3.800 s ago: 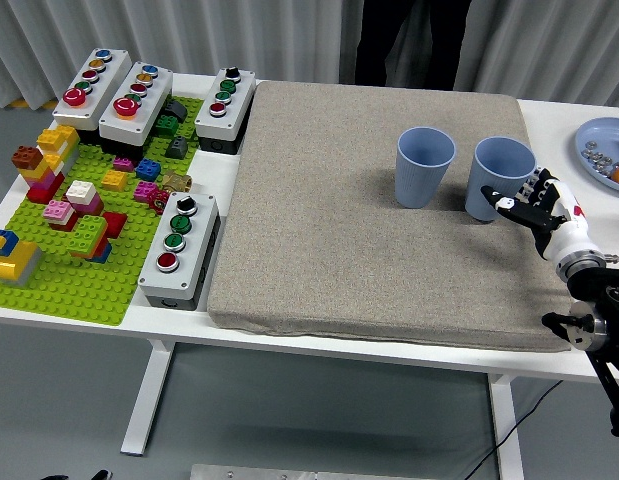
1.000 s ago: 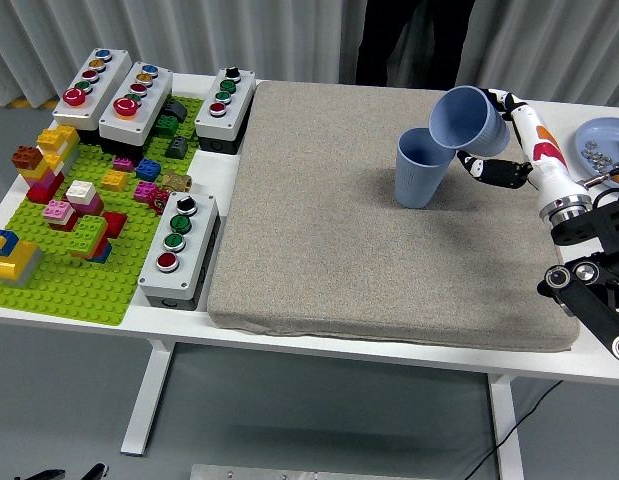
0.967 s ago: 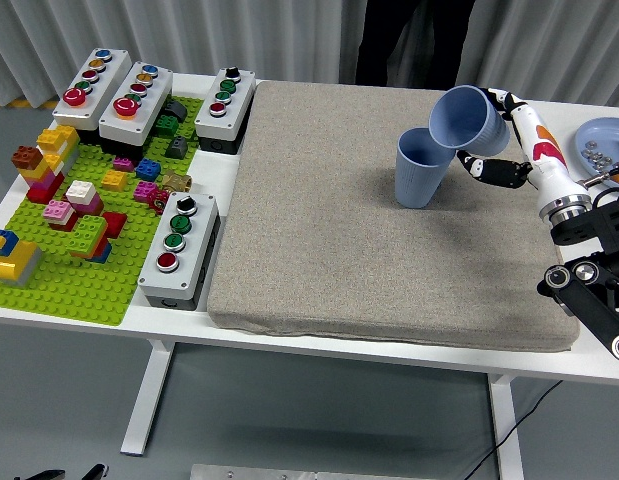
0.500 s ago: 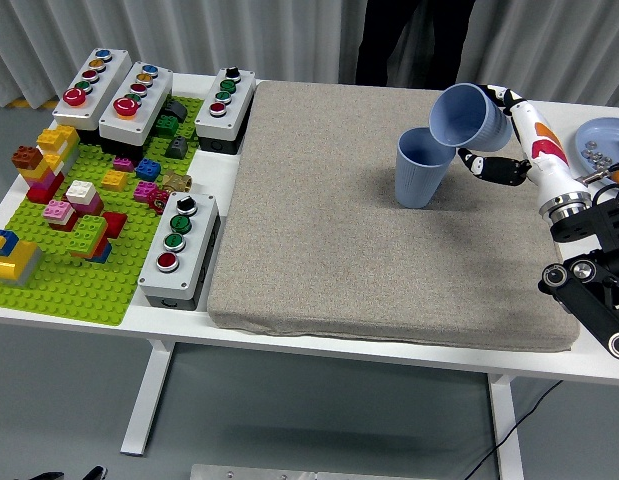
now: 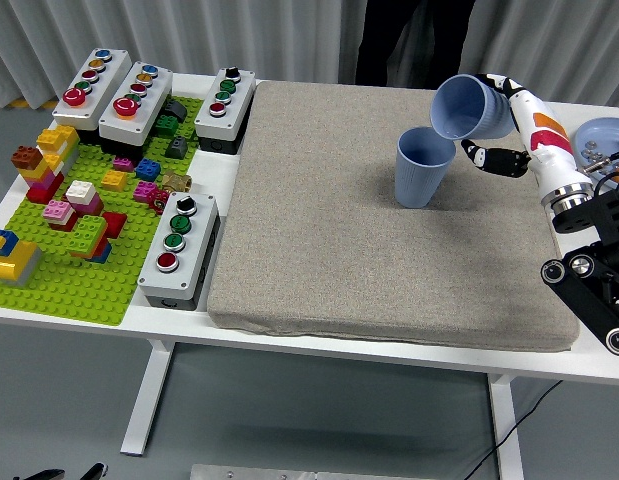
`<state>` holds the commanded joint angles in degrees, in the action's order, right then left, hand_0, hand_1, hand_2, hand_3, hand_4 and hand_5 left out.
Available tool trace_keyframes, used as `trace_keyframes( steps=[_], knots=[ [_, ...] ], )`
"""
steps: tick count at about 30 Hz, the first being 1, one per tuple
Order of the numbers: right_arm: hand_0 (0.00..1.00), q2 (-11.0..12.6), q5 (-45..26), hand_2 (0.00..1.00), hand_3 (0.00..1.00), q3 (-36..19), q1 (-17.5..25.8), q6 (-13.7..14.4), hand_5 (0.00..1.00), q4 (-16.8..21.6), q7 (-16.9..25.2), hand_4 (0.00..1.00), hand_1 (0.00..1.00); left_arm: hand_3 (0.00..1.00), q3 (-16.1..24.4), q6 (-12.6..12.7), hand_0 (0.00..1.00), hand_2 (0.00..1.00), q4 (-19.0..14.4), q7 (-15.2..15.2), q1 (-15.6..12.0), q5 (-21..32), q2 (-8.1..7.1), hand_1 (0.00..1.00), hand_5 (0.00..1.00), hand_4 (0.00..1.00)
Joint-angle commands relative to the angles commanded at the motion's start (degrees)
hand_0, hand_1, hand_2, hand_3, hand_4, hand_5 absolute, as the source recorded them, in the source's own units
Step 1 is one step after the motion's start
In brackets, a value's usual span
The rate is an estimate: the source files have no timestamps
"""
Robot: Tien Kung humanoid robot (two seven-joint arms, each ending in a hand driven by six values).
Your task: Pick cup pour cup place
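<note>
While tilted cup is clamped in right hand above standing cup, rims nearly touching: lower cup may be knocked over, contents spilled onto mat.

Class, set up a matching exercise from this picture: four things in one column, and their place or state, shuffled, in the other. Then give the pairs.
1. tilted cup
2. upright cup
3. green baseplate
4. plate

A. at the table's right edge
B. standing on the grey mat
C. held by the right hand
D. carrying coloured bricks

Pairs: 1-C, 2-B, 3-D, 4-A
</note>
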<state>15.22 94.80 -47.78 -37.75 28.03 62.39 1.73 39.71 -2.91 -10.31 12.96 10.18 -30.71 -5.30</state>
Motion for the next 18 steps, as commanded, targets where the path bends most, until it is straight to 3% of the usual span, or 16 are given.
trace_keyframes(
  steps=[18],
  knots=[
    [0.812,0.0,3.4,0.584,0.586,0.8,-1.0,1.4,0.091,-2.2,0.8,0.614,0.700,0.736,0.1,0.0,0.775,0.855,0.0,0.0,0.2,0.0,-0.07,0.789,0.958,0.511]
  ],
)
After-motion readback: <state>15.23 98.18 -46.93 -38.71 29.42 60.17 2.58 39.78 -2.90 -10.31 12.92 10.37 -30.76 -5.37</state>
